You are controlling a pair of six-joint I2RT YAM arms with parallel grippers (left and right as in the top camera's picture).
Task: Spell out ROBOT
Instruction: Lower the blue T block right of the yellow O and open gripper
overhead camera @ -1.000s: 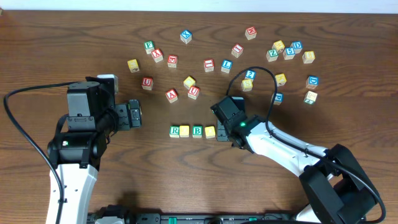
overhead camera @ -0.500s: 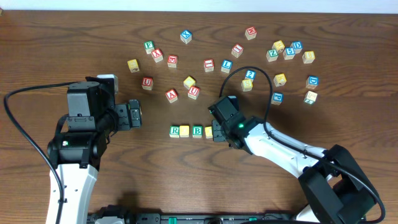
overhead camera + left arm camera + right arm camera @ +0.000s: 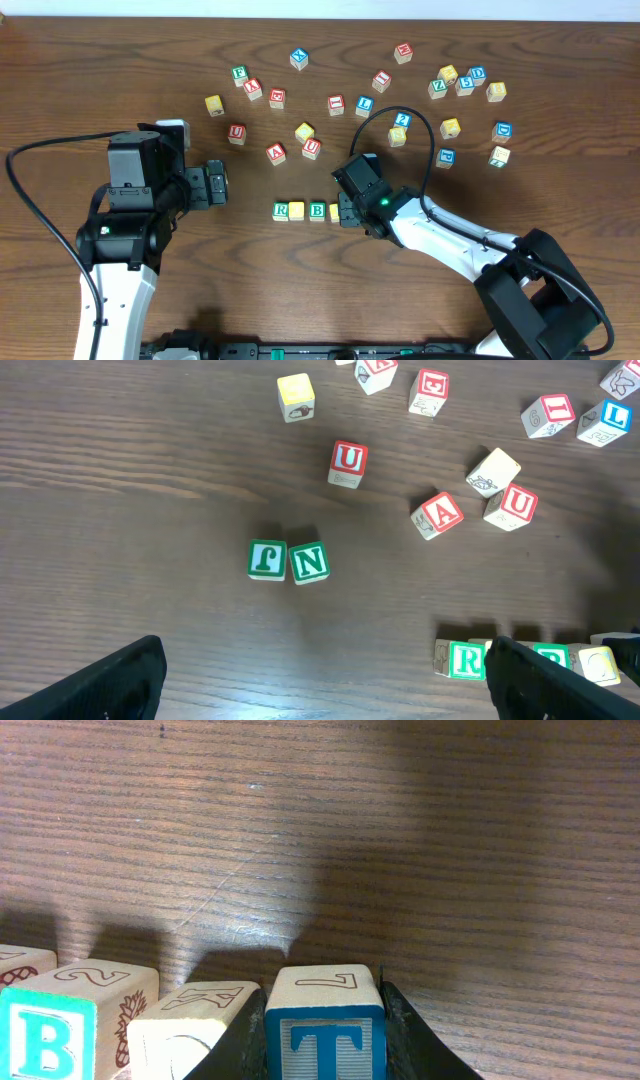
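**Right hand gripping T at row's end**

The right hand (image 3: pixel 323 1020) is clamping the blue T cube (image 3: pixel 323 1048), its jaws narrowed to the cube's width. The cube is lining up just beside the second yellow cube (image 3: pixel 175 1020). That cube is closing a row on the surface (image 3: pixel 420 30): R cube (image 3: pixel 281 211), first yellow cube (image 3: pixel 297 211), B cube (image 3: pixel 317 211). The left hand (image 3: pixel 216 185) is hanging wide open, holding nothing, apart from the row.

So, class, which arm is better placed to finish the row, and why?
Right: its pincer grips the T cube beside the row's end; the left pincer stands open, empty, off to the side.
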